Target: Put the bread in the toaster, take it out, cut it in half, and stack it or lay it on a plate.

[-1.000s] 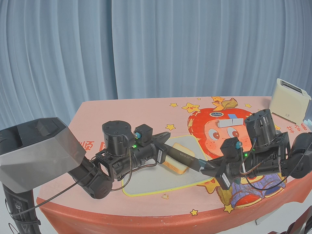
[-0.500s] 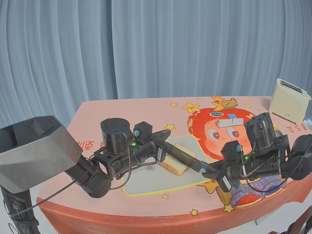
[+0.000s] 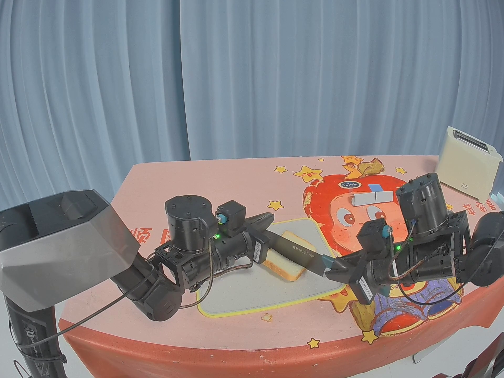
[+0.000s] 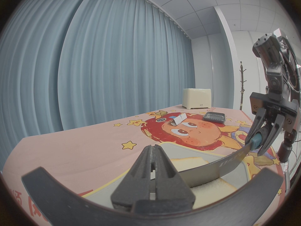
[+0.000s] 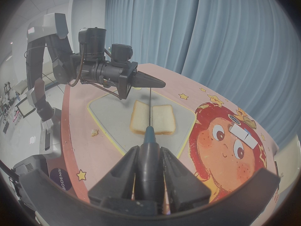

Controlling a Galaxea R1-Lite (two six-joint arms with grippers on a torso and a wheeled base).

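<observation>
1. On the cutting board (image 3: pixel 236 295), near its middle, the bread (image 3: pixel 285 270) lies flat as a single slice.
2. My right gripper (image 3: pixel 336 268) is clamped on the handle of the knife (image 3: pixel 296 251). I see the fingers hugging both sides of the handle in the right wrist view.
3. From that view the blade stands edge-down across the middle of the bread (image 5: pixel 161 118), with a part of the slice on each side. I cannot tell whether it has cut through.
4. My left gripper (image 3: pixel 264 221) has its fingers pressed together at the far end of the blade, over the board's far-left part. I cannot tell whether they pinch the blade or only sit on it.
5. The toaster (image 3: pixel 468 165) stands at the far right corner of the table (image 3: pixel 210 185), well apart from the board.
6. A dark rectangular plate (image 4: pixel 214 117) lies on the table between the board and the toaster.
7. A crumb (image 3: pixel 267 317) sits on the table just beside the board's near edge.
</observation>
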